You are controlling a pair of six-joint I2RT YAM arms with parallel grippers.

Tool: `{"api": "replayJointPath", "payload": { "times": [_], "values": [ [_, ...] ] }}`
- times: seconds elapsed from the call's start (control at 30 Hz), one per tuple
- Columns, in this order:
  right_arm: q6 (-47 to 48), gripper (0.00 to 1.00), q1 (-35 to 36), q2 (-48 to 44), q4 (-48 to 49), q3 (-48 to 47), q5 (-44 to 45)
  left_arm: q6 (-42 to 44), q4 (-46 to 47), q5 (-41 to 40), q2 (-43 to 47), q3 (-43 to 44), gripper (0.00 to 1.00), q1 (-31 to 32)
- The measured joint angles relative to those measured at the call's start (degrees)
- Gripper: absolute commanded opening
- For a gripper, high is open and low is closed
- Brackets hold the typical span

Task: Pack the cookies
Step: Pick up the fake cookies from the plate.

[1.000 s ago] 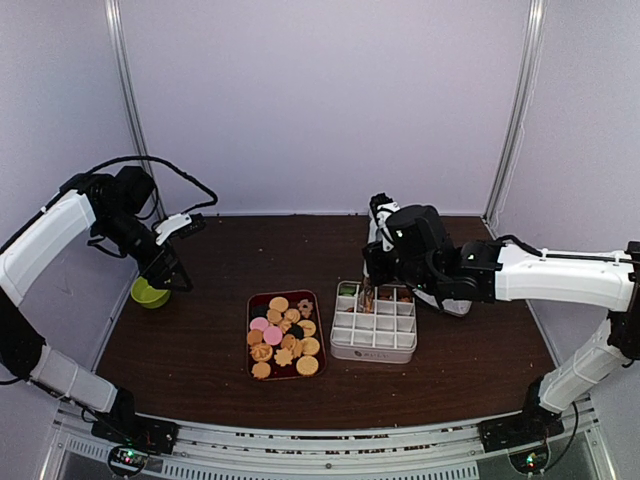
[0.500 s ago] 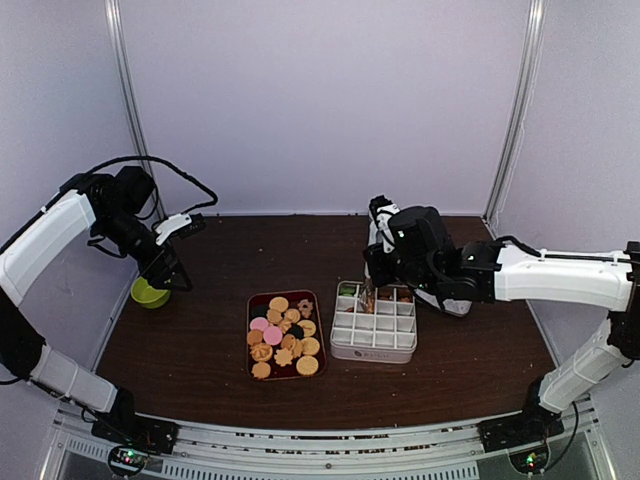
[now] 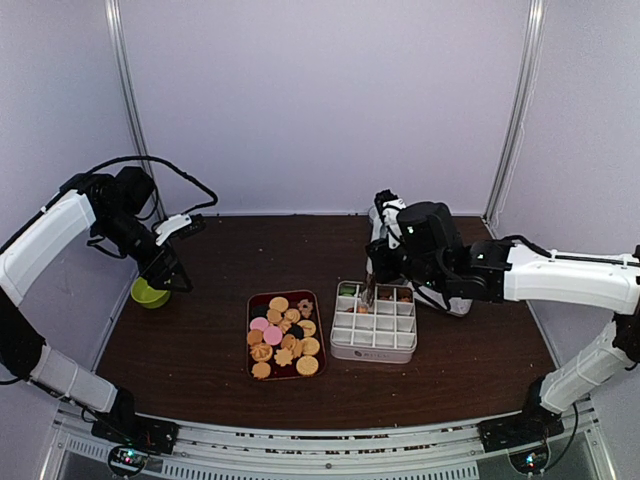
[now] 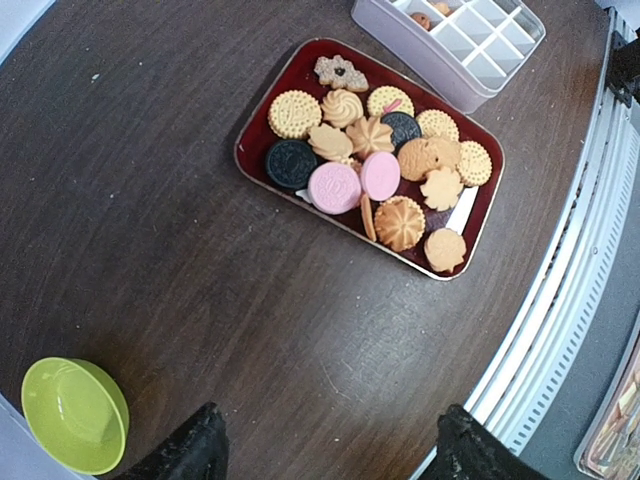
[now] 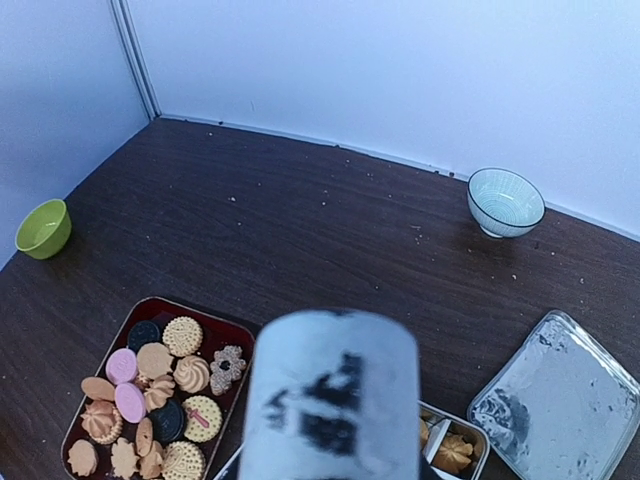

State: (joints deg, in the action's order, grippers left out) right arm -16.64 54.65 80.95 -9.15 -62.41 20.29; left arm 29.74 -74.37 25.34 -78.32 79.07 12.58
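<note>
Dark table [image 3: 200, 340]: red tray [image 4: 305, 80], divided white box [image 3: 372, 350], green bowl [image 3: 148, 293], pale bowl [image 5: 505, 200], metal tin [image 5: 555, 395].

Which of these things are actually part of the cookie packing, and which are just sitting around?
Part of the job:
- cookies
- red tray holding them
- white divided box

Just lying about:
- green bowl
- pale blue bowl
- silver tray

Light bright, even, diffuse, from above; shadows on table [image 3: 200, 340] weak, soft. Top view slightly soft. Left wrist view sharp. Right wrist view: white object [image 5: 330, 395] near lens strongly blurred; mild glare on metal tray [image 5: 555, 395].
</note>
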Motion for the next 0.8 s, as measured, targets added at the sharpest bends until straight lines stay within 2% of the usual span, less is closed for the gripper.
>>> {"api": "replayJointPath", "payload": {
  "times": [0.17,0.37,0.6,0.8],
  "values": [
    [0.07,0.25,1.95,-1.20,-0.04,-1.73,0.07,0.00,-0.33,0.02,0.00,0.00,0.74,0.00],
    [0.39,0.25,8.20,0.57,0.39,-8.79,-0.44,0.00,-0.33,0.02,-0.17,0.00,0.74,-0.02],
    [-0.04,0.25,14.67,8.96,2.10,-14.84,-2.58,0.00,-0.31,0.02,-0.17,0.00,0.74,-0.17],
    [-0.46,0.29,17.40,17.84,2.03,-19.32,-5.55,0.00,-0.31,0.15,-0.17,0.00,0.74,-0.24]
  ]
}}
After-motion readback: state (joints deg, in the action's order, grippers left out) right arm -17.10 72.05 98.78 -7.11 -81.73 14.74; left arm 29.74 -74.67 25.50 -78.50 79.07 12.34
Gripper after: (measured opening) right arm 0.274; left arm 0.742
